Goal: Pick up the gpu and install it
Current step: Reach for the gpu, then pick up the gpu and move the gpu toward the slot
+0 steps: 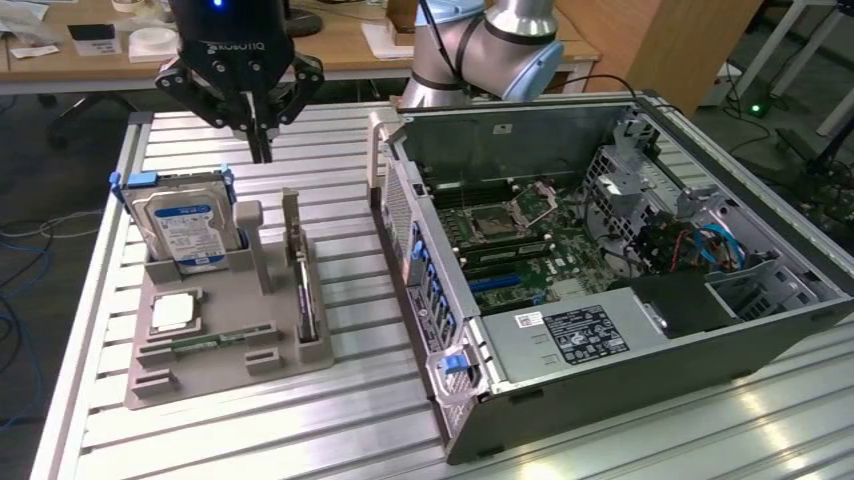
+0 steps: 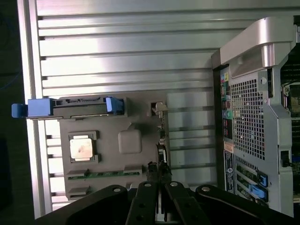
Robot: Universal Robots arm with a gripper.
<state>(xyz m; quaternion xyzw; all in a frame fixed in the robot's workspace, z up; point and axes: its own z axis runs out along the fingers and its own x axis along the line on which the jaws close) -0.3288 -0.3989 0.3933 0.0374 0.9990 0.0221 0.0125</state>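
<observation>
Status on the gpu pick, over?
Pincer shut, empty, above table. Gpu on edge in tray, untouched. Drive stands apart from it.

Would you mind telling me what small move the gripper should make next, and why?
Probably open the gripper. It hovers shut and empty above the table, clear of the tray, while the gpu stands on edge in its tray slot, untouched. Shut jaws could not straddle the card.
</observation>
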